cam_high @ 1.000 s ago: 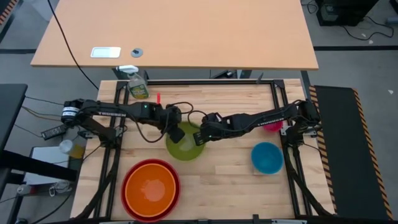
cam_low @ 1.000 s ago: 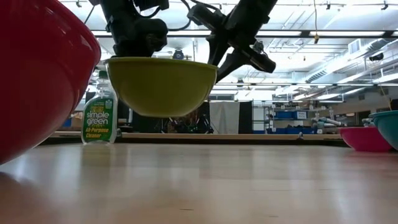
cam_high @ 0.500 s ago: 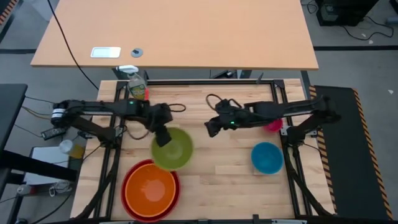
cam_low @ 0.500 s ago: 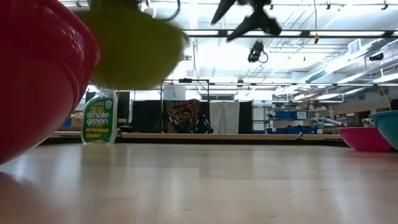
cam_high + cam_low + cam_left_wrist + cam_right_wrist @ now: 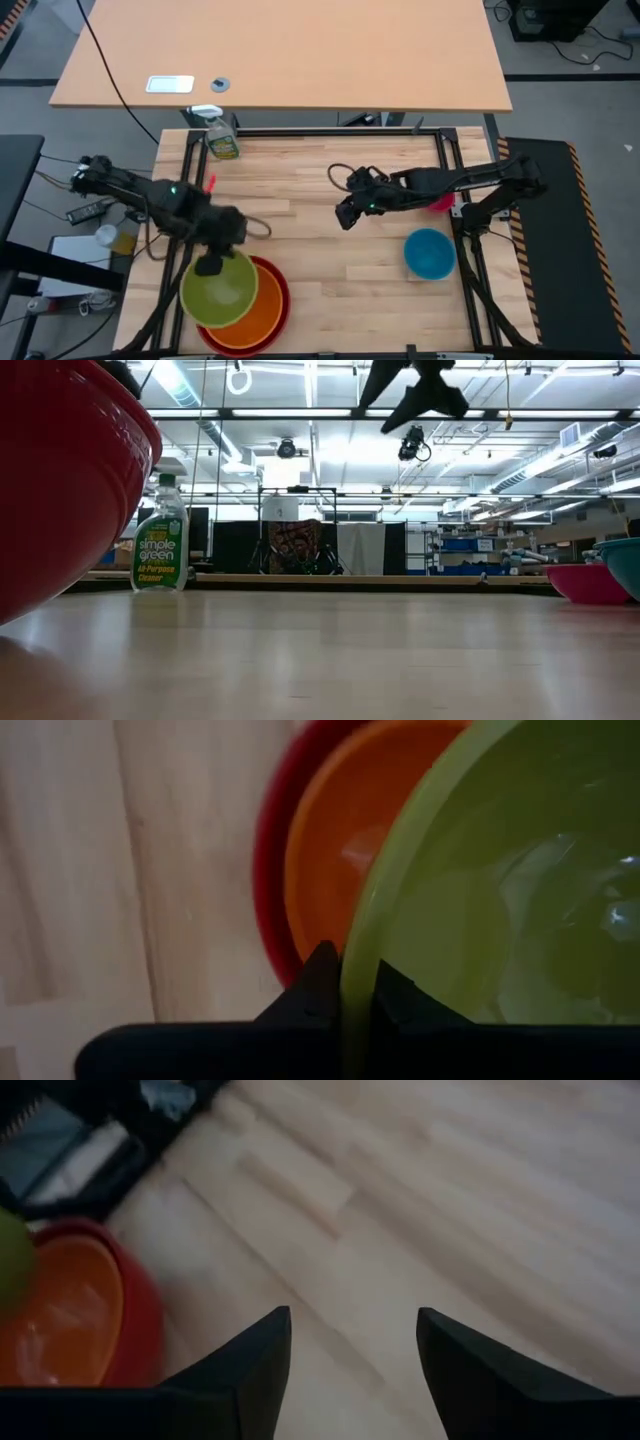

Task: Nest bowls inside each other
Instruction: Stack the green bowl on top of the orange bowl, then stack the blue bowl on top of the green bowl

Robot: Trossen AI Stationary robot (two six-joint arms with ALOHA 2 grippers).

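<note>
The lime green bowl (image 5: 218, 292) hangs over the orange bowl (image 5: 262, 312), which sits nested in the red bowl (image 5: 283, 290) at the table's near left. My left gripper (image 5: 210, 264) is shut on the green bowl's far rim. My right gripper (image 5: 345, 216) hovers open and holds nothing above the table's middle; it also shows at the top of the low view (image 5: 415, 395). The blue bowl (image 5: 430, 253) stands on its base at the right. The pink bowl (image 5: 441, 204) behind it is partly hidden under the right arm. My left gripper pinches the green bowl's rim (image 5: 352, 982), with one finger (image 5: 318, 982) outside the wall and the other (image 5: 397, 992) inside. The fingers come slanting down from the far side. The bowl hangs mouth up over the orange bowl; whether the two touch, I cannot tell.
A green spray bottle (image 5: 222, 140) stands upright at the far left of the table. Bare wood lies between the bowl stack and the blue bowl. A black frame rail (image 5: 330, 131) borders the table's far edge.
My right gripper has let go of the green bowl's rim, opened, risen and drawn back toward the right. My left gripper has carried the green bowl from the table's middle toward the near left, until it stands over the orange and red bowls.
</note>
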